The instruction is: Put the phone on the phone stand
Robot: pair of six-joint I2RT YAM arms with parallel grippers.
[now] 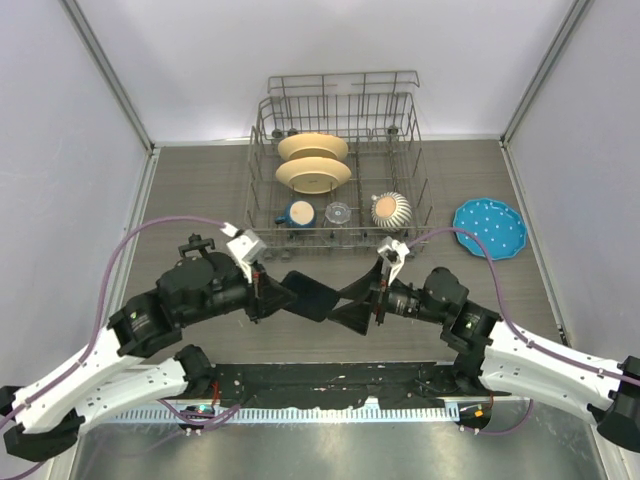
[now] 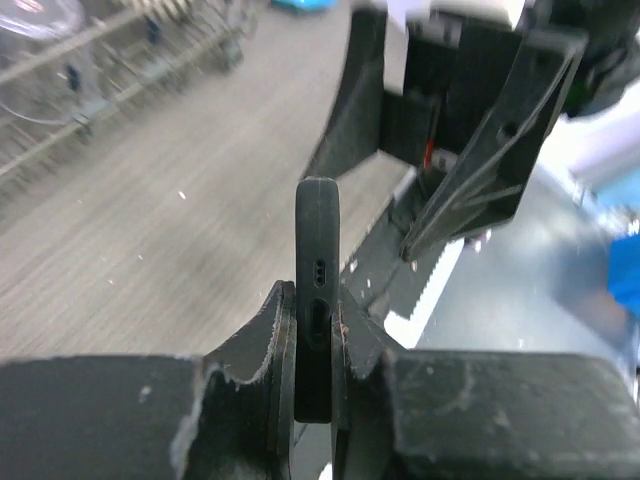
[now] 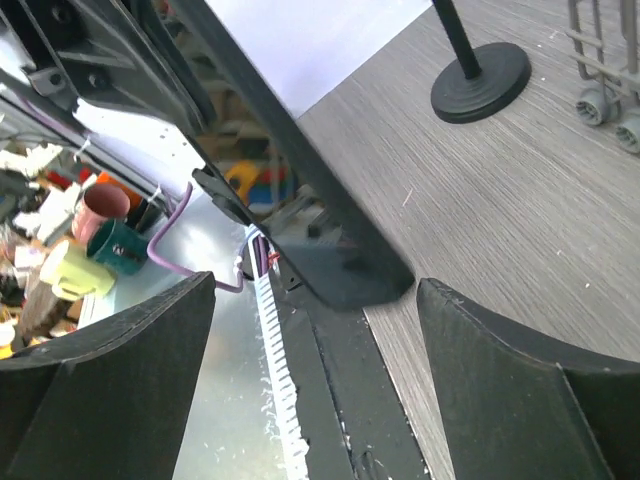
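**Left pincer.** The left pincer is clamped on the phone. In the left wrist view, its two fingers press on the opposite flat faces of the phone. The phone stands edge-on between them. The end with the charging port and speaker holes faces the camera.

**Right pincer.** The right pincer stands wide apart and holds nothing. In the right wrist view, the far end of the phone lies in the gap between the two fingers. No contact with either finger can be seen. From above, the right pincer faces the left pincer, with the phone between them.

**Phone.** The phone is held tilted over the near middle of the counter, between the two arms and in front of the dish rack. Its lower end is clear of the counter.

**Phone stand.** The phone stand rests upright on the counter on its round disc base, with the thin stem rising out of frame. It stands beyond the phone and apart from it, near the wheels of the dish rack. It carries nothing that can be seen. Its clamp head shows from above, beside the left arm.

**Other items.** The dish rack holds two cream plates on edge, a blue cup and a ribbed bowl. A blue plate lies on the counter to the right of the rack.
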